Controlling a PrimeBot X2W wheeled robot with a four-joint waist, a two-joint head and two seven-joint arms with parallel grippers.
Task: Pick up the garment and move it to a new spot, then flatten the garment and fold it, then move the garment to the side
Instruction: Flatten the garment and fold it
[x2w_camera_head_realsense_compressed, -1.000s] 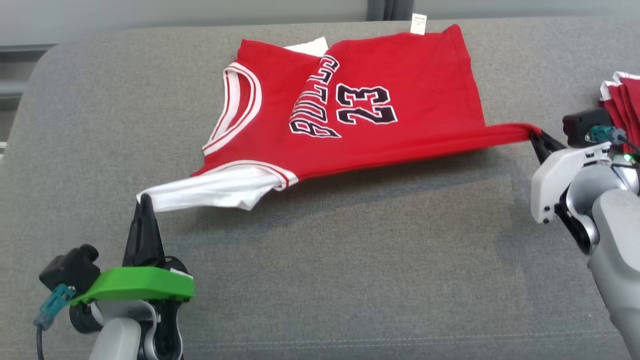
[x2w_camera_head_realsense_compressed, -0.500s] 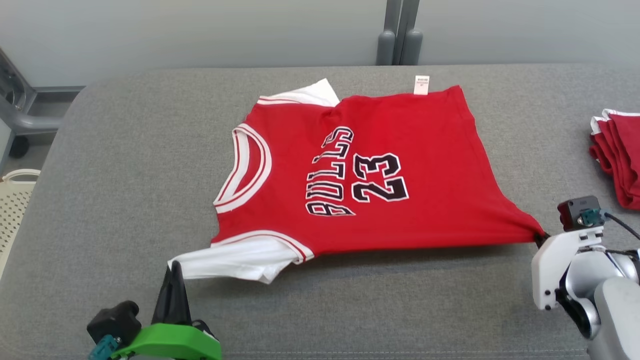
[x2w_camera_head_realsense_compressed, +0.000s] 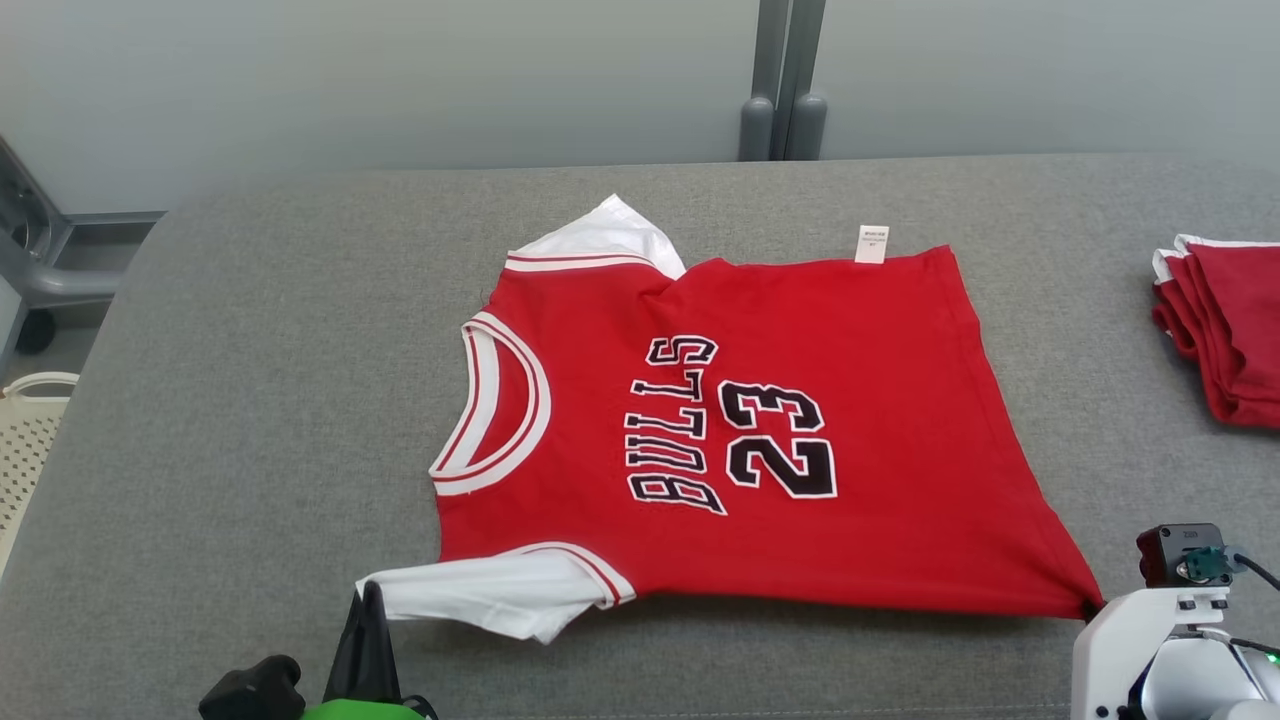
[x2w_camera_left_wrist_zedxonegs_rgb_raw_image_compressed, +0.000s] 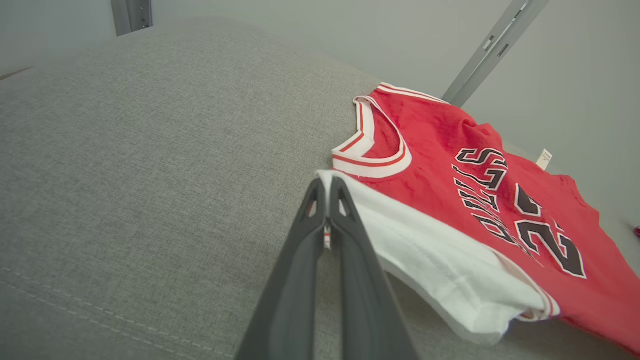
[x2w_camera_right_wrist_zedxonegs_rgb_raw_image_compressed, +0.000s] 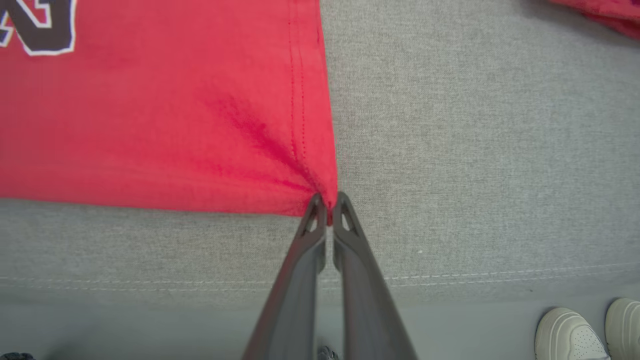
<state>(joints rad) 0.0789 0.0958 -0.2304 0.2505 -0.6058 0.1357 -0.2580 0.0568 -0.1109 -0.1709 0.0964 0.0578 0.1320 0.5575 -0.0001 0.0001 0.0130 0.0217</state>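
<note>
The red shirt (x2w_camera_head_realsense_compressed: 760, 430) lies spread flat mid-tabletop (x2w_camera_head_realsense_compressed: 250, 400), with bare grey surface open to its left and far side. A pile of red clothes (x2w_camera_head_realsense_compressed: 1225, 335) sits well apart at the right edge. The left jaws are clenched on the tip of the near white sleeve (x2w_camera_head_realsense_compressed: 480, 595), and the right jaws grasp the shirt's near right hem corner, close to the tabletop's near edge.
</note>
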